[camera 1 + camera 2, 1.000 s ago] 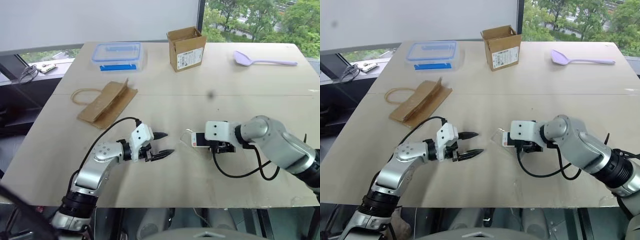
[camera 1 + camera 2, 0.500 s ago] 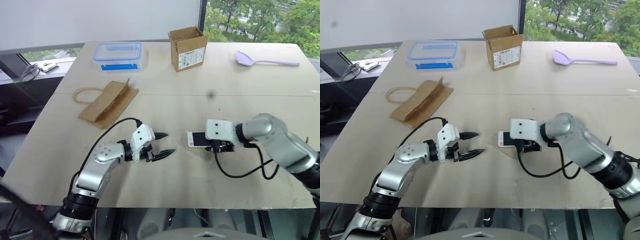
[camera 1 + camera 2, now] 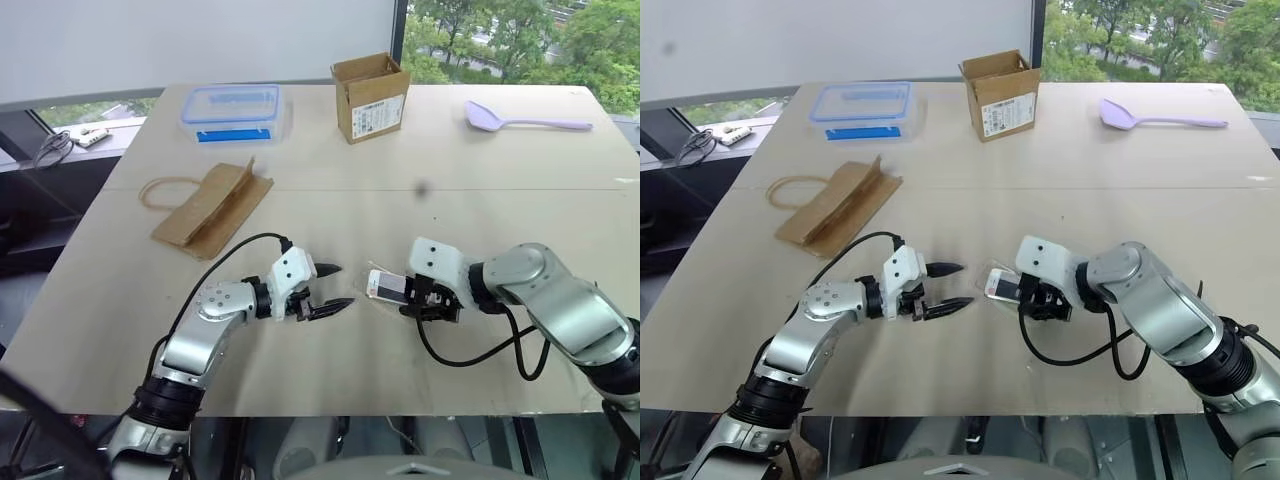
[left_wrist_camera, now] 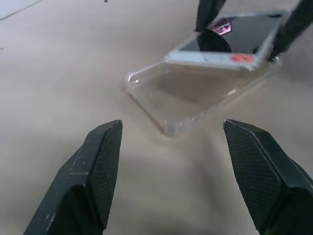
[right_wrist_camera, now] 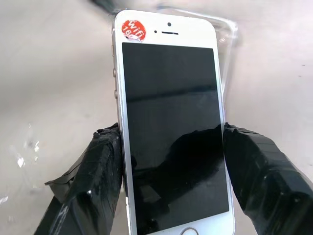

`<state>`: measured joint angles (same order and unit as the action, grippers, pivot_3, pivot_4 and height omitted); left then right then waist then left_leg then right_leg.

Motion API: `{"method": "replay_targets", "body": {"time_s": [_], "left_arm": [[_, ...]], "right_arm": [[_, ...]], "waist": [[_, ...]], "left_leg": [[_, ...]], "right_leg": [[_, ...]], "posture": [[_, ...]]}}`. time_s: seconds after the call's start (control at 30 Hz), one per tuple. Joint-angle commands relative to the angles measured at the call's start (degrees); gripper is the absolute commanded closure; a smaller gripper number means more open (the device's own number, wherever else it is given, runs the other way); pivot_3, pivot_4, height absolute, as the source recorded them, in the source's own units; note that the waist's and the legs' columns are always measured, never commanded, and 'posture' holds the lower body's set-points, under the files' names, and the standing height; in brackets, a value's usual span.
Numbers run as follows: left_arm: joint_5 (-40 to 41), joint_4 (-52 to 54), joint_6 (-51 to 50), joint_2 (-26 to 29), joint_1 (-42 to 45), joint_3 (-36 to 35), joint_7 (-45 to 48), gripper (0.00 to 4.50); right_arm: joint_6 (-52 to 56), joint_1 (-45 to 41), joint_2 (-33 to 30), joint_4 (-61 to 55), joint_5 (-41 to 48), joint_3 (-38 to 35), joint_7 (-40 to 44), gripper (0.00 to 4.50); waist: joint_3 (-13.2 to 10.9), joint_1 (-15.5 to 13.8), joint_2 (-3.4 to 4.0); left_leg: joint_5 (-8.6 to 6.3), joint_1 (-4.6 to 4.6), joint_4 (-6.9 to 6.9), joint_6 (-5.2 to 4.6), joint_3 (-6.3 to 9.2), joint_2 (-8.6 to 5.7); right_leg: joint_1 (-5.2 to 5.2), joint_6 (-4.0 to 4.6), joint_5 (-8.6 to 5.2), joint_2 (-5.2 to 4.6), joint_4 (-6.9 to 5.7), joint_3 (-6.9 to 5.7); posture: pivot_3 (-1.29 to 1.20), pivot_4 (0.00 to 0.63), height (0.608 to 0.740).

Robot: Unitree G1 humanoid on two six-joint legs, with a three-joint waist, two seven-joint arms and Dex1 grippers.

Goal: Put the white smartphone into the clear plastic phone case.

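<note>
L gripper (image 3: 330,287) hasn't moved in the last sec: black fingers spread, nothing between them, over near half of the pale wooden table (image 3: 330,140), aimed right at the thin see-through plastic phone case (image 4: 195,98).

R gripper (image 3: 432,298) has rolled and tipped nose-down, pulling a bit nearer. Its fingers clamp the slim white smartphone w/ black glass screen (image 5: 168,132) by the long edges. Phone's far end now sits tilted over the case, screen up. Can't tell if that end touches the shell. Looks like lining-up for insertion; phone not seated yet.

Containers, L to R:
- Flat brown paper bag w/ handle loop (image 3: 210,205), lying folded.
- Clear plastic food box w/ blue-rimmed lid (image 3: 235,108), far L, lid on, contents not discernible.
- Small open cardboard box (image 3: 371,95), far centre, inside not visible.
</note>
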<state>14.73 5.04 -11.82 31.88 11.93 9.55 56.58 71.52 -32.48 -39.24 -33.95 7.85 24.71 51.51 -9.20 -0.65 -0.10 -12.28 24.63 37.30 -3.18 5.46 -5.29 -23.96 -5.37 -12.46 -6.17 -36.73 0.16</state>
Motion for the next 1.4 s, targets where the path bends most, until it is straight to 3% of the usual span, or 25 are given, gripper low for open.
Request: {"method": "replay_targets", "body": {"time_s": [0.03, 0.2, 0.27, 0.33, 0.57, 0.67, 0.8, 1.13, 1.4], "left_arm": [[-0.04, 0.67, 1.23, 0.15, -0.1, -0.48, 0.23, 1.14], [-0.14, 0.56, 1.44, 0.03, -0.21, -0.42, 0.06, 1.14], [-0.23, 0.24, 1.71, 0.03, -0.23, -0.42, 0.07, 1.14], [-0.3, -0.03, 1.89, 0.02, -0.2, -0.39, 0.09, 1.14], [-1.04, -1.71, 2.67, -0.24, 0.5, -0.28, 0.0, 1.14], [-1.63, -2.85, 3.0, -0.85, 1.58, -0.37, -0.61, 1.14], [-1.84, -3.88, 3.47, -1.23, 2.26, -0.24, -0.44, 1.14], [-2.32, -5.36, 3.97, -1.11, 3.8, -0.23, 1.2, 1.14], [-2.22, -4.12, 3.76, -0.53, 2.16, -0.97, 0.25, 1.14]], "right_arm": [[2.62, -1.58, 1.19, -1.31, 1.74, -1.52, -2.63, 1.82], [3.54, -2.03, 1.7, -0.24, 3.55, -0.34, -4.68, 1.82], [3.98, -1.94, 2.35, 0.06, 4.27, -0.32, -5.58, 0.79], [3.78, -1.76, 2.23, 0.28, 4.97, -0.12, -6.2, 0.05], [6.49, -1.23, 4.32, -2.64, 9.87, -6.98, -8.05, 0.05], [2.57, 1.68, -0.91, -8.61, 11.74, -9.51, -6.28, 0.05], [-4.03, 5.41, -9.14, -11.81, 9.51, -4.08, -5.76, 0.05], [-13.88, 4.39, -8.31, -2.1, 3.33, 3.94, -8.04, 0.05], [-20.07, 2.66, -14.29, 1.75, -5.39, 7.33, -6.62, 0.05]], "waist": [[0.0, -0.13, 0.0], [0.0, -0.08, 0.0], [0.0, -0.06, 0.0], [0.0, -0.04, 0.0], [0.0, -0.04, 0.0], [0.0, -0.47, 0.0], [0.0, -0.17, -0.01], [0.01, 0.91, -0.03], [0.01, 0.69, -0.03]], "left_leg": [[0.0, 0.0, 0.0, 0.0, 0.0, 0.0], [0.0, 0.0, -0.01, 0.0, 0.02, 0.0], [0.0, -0.01, -0.01, 0.0, 0.01, 0.0], [0.0, -0.01, -0.02, 0.0, 0.02, 0.01], [0.0, -0.01, -0.02, -0.01, 0.02, 0.01], [0.0, 0.0, -0.02, -0.01, 0.02, 0.0], [-0.01, 0.02, -0.01, -0.02, 0.03, -0.03], [0.0, -0.04, 0.02, -0.02, -0.02, 0.02], [0.0, -0.05, 0.06, -0.02, 0.0, 0.0]], "right_leg": [[0.0, 0.0, 0.0, 0.0, 0.0, 0.0], [0.0, 0.0, 0.0, 0.01, -0.01, -0.02], [-0.01, 0.0, 0.0, 0.01, -0.01, -0.02], [-0.01, 0.0, 0.0, 0.02, -0.01, -0.02], [-0.01, 0.0, 0.0, 0.02, -0.01, -0.02], [0.0, 0.0, 0.0, 0.02, -0.01, -0.03], [0.03, -0.01, 0.0, -0.02, 0.05, -0.08], [0.03, -0.01, 0.0, 0.01, -0.02, -0.05], [0.08, -0.02, 0.0, 0.0, -0.01, -0.05]], "posture": [[0.0, 0.15, 0.74], [0.0, 0.15, 0.74], [0.0, 0.15, 0.74], [0.0, 0.15, 0.74], [0.0, 0.15, 0.74], [0.0, 0.15, 0.74], [0.0, 0.15, 0.74], [0.0, 0.15, 0.74], [0.0, 0.15, 0.74]]}}
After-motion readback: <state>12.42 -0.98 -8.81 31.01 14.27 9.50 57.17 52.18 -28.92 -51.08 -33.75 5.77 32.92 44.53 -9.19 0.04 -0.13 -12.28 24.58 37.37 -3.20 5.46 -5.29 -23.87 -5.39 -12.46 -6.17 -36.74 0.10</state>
